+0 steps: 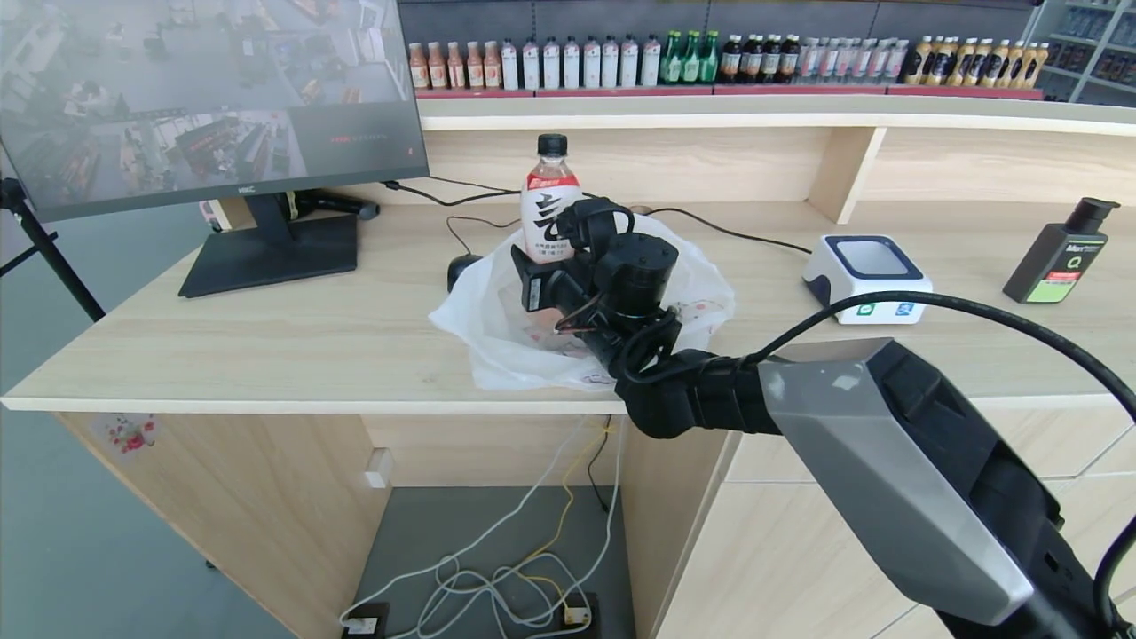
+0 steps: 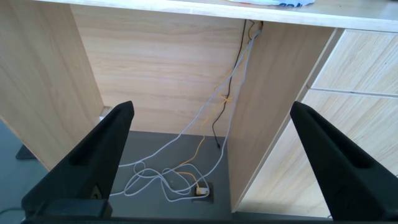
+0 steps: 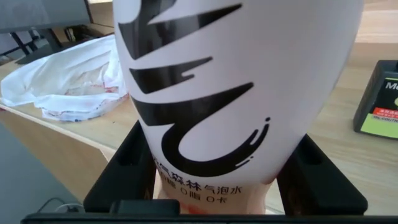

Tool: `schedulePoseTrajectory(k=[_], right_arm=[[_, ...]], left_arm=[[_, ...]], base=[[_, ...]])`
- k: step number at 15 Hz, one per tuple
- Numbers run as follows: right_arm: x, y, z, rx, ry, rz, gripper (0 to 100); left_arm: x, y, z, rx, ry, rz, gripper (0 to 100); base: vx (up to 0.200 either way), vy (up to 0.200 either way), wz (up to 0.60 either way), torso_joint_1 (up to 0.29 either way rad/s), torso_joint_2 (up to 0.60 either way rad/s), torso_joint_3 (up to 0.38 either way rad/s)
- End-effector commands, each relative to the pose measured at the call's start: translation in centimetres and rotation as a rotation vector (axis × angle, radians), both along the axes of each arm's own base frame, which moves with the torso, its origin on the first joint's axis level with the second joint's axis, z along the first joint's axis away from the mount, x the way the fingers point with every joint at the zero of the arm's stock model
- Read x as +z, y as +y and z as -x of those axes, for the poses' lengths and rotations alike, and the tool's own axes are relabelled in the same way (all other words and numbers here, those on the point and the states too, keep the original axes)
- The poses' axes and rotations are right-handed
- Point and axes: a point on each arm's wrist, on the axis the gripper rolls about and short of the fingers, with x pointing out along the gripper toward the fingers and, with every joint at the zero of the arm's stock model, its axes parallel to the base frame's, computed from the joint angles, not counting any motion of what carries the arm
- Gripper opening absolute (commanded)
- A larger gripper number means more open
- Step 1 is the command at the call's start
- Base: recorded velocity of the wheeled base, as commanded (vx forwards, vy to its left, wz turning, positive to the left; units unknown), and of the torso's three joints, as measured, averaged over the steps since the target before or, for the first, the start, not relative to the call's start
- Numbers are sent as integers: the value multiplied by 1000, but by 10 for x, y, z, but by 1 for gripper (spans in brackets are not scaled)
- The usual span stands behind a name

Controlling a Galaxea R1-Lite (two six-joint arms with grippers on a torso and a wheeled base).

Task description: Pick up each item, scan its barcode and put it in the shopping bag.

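- Light wooden checkout counter (image 1: 266, 346) runs across the scene, with a shelf of drink bottles (image 1: 710, 60) along the wall far behind it.
- Right gripper (image 1: 561, 244) is clenched around the lower body of a drink bottle (image 1: 548, 191), one finger on each side of the white label with its bold black strokes.
- In the right wrist view the drink bottle (image 3: 236, 74) stands between the two black fingers (image 3: 124, 168) of the right gripper (image 3: 217, 180).
- Held upright, black cap on top, the bottle is over the middle of the counter, above the far part of the shopping bag (image 1: 497, 337). Its base is hidden behind the gripper, so I cannot tell whether it touches the bag.
- That white plastic shopping bag (image 3: 62, 81) lies crumpled and open near the counter's near edge.
- Just beside the bag on its left sits a black mouse (image 1: 461, 266).
- To the right of the bag, well apart, is a white barcode scanner (image 1: 865, 275) with a dark window on top.
- Farther right stands a dark bottle (image 1: 1058, 257) with a green label and a black pump cap; it shows too in the right wrist view (image 3: 378, 99).
- At far left a monitor (image 1: 204, 98) stands on a black foot.
- Left gripper (image 2: 211, 109) is spread wide and holds nothing, low in front of the counter and facing its recess.
- Loose cables (image 2: 180, 168) hang down there and coil on the floor (image 1: 497, 568).
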Motion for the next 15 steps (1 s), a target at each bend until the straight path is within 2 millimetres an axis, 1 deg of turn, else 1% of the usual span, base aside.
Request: schedulePoseTrajectory(k=[1, 6, 7, 10, 12, 14, 15], right_arm=[[3, 0, 5, 11, -10, -12, 0], [2, 3, 8, 38, 11, -54, 0], [5, 9, 13, 84, 5, -72, 0], [15, 27, 21, 212, 14, -142, 0], [25, 39, 26, 295, 22, -217, 0], [28, 45, 26, 348, 17, -244, 0], [29, 48, 23, 417, -22, -245, 0]], left_arm=[[0, 0, 0, 0, 0, 0, 100], [0, 0, 0, 0, 0, 0, 100], [0, 0, 0, 0, 0, 0, 100], [0, 0, 0, 0, 0, 0, 100], [0, 0, 0, 0, 0, 0, 100], [0, 0, 0, 0, 0, 0, 100], [0, 0, 0, 0, 0, 0, 100]], base=[[0, 0, 0, 0, 0, 0], [0, 0, 0, 0, 0, 0], [0, 0, 0, 0, 0, 0], [0, 0, 0, 0, 0, 0], [0, 0, 0, 0, 0, 0], [0, 0, 0, 0, 0, 0], [0, 0, 0, 0, 0, 0]])
